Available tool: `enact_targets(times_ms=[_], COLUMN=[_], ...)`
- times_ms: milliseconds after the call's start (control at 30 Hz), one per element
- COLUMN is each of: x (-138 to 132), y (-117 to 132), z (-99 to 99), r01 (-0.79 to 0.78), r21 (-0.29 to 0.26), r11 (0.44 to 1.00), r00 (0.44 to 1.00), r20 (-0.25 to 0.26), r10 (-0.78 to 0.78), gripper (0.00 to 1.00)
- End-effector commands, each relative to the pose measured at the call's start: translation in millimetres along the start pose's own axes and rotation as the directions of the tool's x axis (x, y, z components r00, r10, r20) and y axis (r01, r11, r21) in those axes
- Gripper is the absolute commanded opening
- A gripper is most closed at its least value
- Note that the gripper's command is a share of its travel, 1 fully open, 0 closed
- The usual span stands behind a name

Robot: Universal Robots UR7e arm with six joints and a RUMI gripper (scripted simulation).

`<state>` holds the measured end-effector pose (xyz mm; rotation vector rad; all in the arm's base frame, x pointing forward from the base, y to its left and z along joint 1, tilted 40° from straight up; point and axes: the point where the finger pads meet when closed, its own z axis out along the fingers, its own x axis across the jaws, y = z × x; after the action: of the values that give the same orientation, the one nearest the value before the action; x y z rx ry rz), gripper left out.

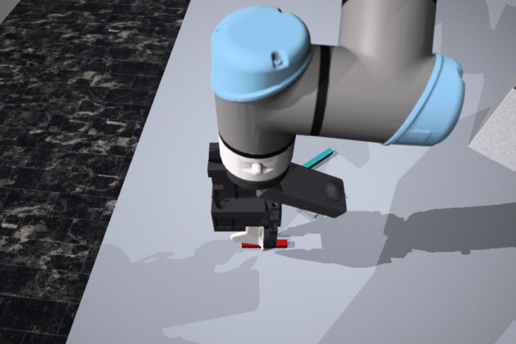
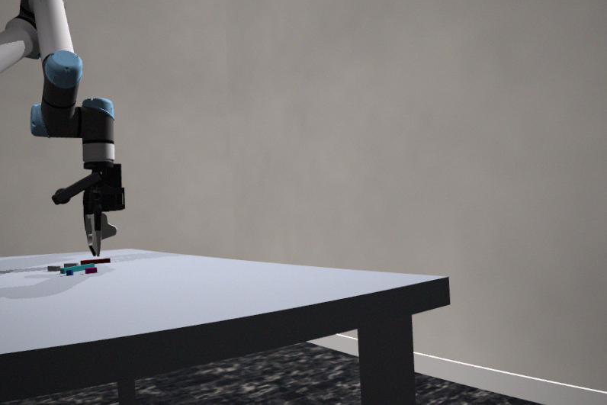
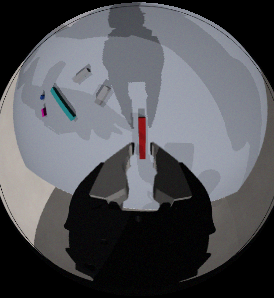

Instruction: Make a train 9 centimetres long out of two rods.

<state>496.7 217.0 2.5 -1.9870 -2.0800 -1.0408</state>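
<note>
The red rod (image 1: 281, 243) (image 2: 104, 260) (image 3: 142, 131) lies flat on the table. My gripper (image 1: 267, 248) (image 2: 96, 254) (image 3: 142, 143) points down just above it, its jaws slightly open, one on each side of the rod's near part in the wrist view, with nothing held. The magenta rod (image 2: 91, 270) (image 3: 44, 112) lies at the far left of the wrist view, close to the small blue rod (image 2: 69, 272) (image 3: 42, 97). The arm hides both in the top view. No two rods lie end to end in a line.
A turquoise rod (image 1: 319, 157) (image 2: 81, 268) (image 3: 63, 104) lies slanted beside the magenta and blue rods. Two grey rods (image 3: 82, 75) (image 3: 103, 93) lie between it and the red rod. A pale speckled block (image 1: 500, 135) stands at the right edge of the top view.
</note>
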Motion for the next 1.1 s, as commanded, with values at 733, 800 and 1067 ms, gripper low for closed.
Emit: enact_targets(times_ms=[733, 800, 1067], x=[0, 0, 0], y=[0, 0, 0], z=[3.2, 5.0, 11.2], r01=[0.000, 0.000, 0.000], r21=[-0.001, -0.001, -0.001], r11=[1.000, 1.000, 1.000], r00=[1.000, 1.000, 1.000], r20=[0.000, 0.000, 0.000], r10=[0.000, 0.000, 0.000], gripper=[0.14, 0.14, 0.14])
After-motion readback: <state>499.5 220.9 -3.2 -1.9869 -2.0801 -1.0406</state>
